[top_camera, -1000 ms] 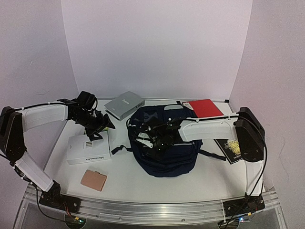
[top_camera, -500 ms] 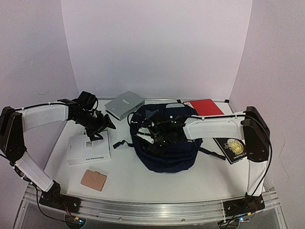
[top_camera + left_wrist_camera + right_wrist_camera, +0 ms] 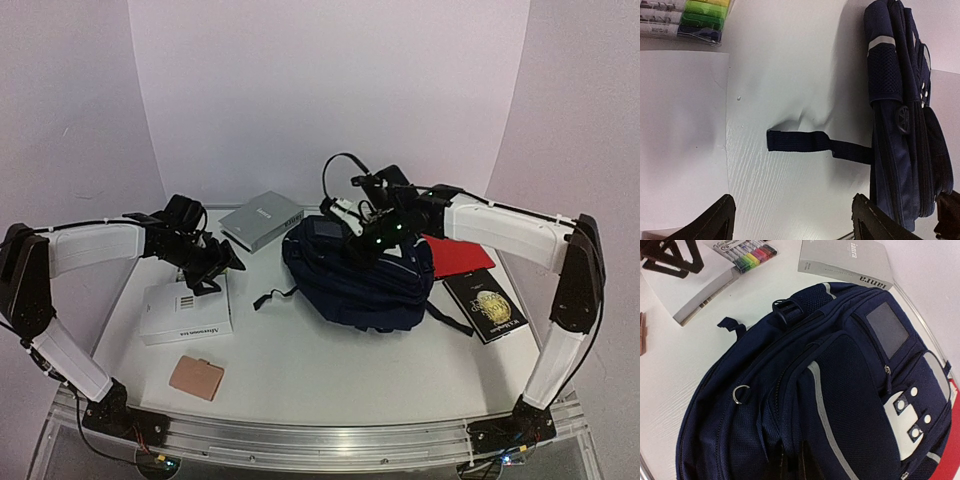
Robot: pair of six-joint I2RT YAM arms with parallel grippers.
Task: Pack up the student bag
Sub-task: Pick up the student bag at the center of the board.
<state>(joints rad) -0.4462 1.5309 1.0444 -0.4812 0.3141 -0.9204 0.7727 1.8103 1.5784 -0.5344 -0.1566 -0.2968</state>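
- Navy bag [image 3: 350,285] from above: it is being lifted off the white table [image 3: 300,370], right under my right claw [image 3: 366,228], which is at the bag's middle.
- My right claw's jaws are pinched together there.
- My left claw [image 3: 218,264] hovers well to the left of the bag, jaws apart and nothing between them, over the far end of a white box [image 3: 185,312].
- A grey book [image 3: 262,220] lies just beyond my left claw, and a tan wallet [image 3: 196,377] lies on the near side of the box.
- Below my right arm a red book [image 3: 462,256] shows from behind the bag, with a black book [image 3: 486,305] beside it.
- From my left wrist: my fingers [image 3: 720,220] stand wide apart. Ahead of them the bag's strap [image 3: 800,141] lies flat on bare table, and the bag itself is off to the claw's right.
- A pack of markers [image 3: 685,17] sits far ahead on the claw's left, past the box.
- From my right wrist: the bag fills the view beneath the claw, showing its white patch [image 3: 902,417] and pale stripe [image 3: 822,405].
- My right claw is clamped on the bag's dark fabric at the bottom of the view.
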